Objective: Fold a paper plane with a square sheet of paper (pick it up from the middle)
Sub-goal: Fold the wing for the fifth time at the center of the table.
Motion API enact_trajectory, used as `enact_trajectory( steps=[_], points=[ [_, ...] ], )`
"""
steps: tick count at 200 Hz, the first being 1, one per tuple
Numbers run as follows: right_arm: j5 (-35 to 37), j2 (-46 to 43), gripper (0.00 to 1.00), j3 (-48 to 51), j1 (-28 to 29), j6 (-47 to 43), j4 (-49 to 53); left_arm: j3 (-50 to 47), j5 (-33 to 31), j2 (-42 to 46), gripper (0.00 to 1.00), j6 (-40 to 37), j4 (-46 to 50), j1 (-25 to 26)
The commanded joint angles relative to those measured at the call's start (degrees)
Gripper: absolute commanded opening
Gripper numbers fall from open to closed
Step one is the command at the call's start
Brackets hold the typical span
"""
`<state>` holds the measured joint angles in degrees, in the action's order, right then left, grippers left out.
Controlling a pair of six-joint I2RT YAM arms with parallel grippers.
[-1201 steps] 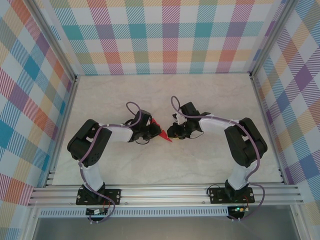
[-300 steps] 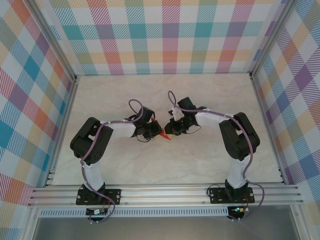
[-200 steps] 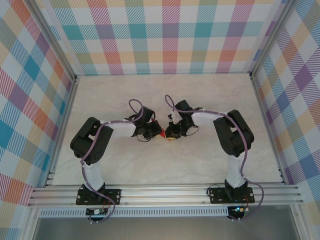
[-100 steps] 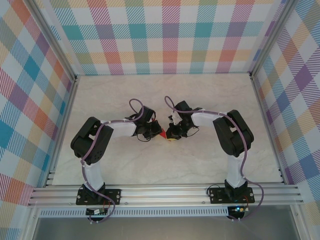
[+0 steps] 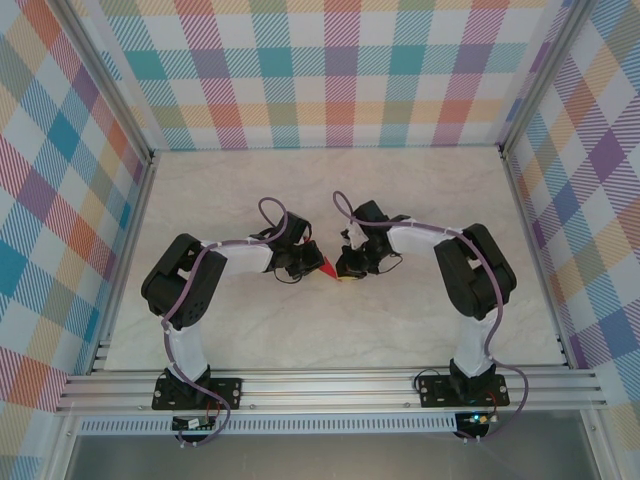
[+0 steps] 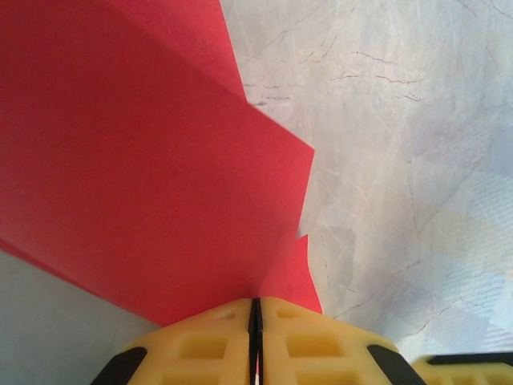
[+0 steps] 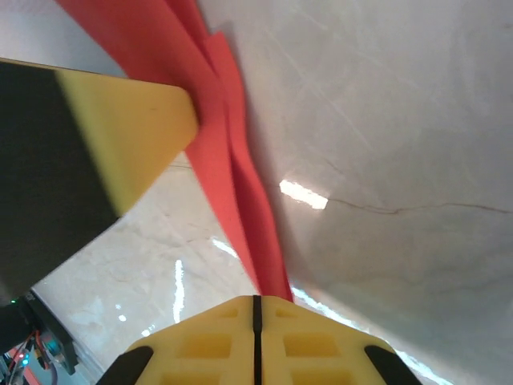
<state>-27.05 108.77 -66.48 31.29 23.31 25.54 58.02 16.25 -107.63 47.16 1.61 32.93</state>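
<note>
l claw (image 6: 255, 305), r claw (image 7: 256, 301) – pinching red paper (image 6: 144, 160).

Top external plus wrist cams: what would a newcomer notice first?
The folded red paper stands out most, a bright creased shape at mid-table between the two arms. The left gripper and right gripper are both shut on it, from opposite sides. Around the pale marble table, loud plaid walls ring the cell.

Top camera's looking down from above and behind me; both wrist cameras are pressing close, probably sharing the red paper (image 6: 144, 160).
</note>
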Motion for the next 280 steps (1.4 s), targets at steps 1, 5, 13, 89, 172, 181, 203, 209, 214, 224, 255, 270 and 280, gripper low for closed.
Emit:
enact_trajectory(
  steps=[1, 5, 13, 89, 172, 181, 203, 209, 214, 224, 255, 270, 280],
  points=[
    [-1.4, -1.6, 0.08, -1.1, 1.0, -0.7, 1.4, -0.5, -5.3, -3.1, 0.11, 0.5, 6.9, 0.2],
    [-1.4, -1.1, 0.09, -1.3, 1.1, -0.7, 1.4, -0.4, -5.3, -3.2, 0.11, 0.5, 6.8, 0.1],
    [-1.4, -0.3, 0.09, -1.8, 1.4, -0.8, 1.7, -0.3, -5.3, -3.1, 0.11, 0.5, 6.9, 0.1],
    [3.4, 3.8, 0.08, 0.1, 1.7, -0.9, 3.3, -0.3, -5.3, -2.9, 0.11, 0.5, 7.2, 0.1],
    [-6.1, -0.1, 0.09, -1.3, 1.1, 2.5, -5.1, 0.0, -4.9, -2.9, 0.11, 0.3, 7.0, 0.1],
    [-5.5, 1.4, 0.09, -2.4, 1.1, 2.6, -5.1, 0.0, -4.9, -2.9, 0.11, 0.4, 7.0, 0.1],
    [-4.6, 4.9, 0.08, -4.6, 1.1, 2.5, -4.6, 0.3, -4.7, -2.8, 0.11, 0.3, 7.2, 0.1],
    [-4.0, 5.6, 0.08, -4.9, 1.1, 2.5, -4.4, 0.3, -4.6, -2.7, 0.11, 0.3, 7.3, 0.1],
    [-3.5, 6.0, 0.08, -4.9, 1.1, 2.5, -4.4, 0.3, -4.5, -2.7, 0.11, 0.2, 7.3, 0.1],
    [-2.4, 6.8, 0.07, -4.8, 1.1, 2.4, -4.3, 0.5, -4.3, -2.7, 0.11, 0.2, 7.1, 0.1],
    [0.8, 9.5, 0.07, -4.0, 0.9, 2.2, -2.5, 0.5, -3.1, -2.1, 0.12, -0.7, 5.2, -0.3],
    [1.8, 10.0, 0.07, -3.2, 0.8, 1.9, -1.4, -0.5, -2.4, -1.0, 0.13, -1.7, 2.8, -1.0],
    [2.4, 10.1, 0.07, -2.9, 0.8, 1.7, -0.6, -1.2, -1.9, -0.4, 0.14, -2.9, 1.1, -1.7]
  ],
)
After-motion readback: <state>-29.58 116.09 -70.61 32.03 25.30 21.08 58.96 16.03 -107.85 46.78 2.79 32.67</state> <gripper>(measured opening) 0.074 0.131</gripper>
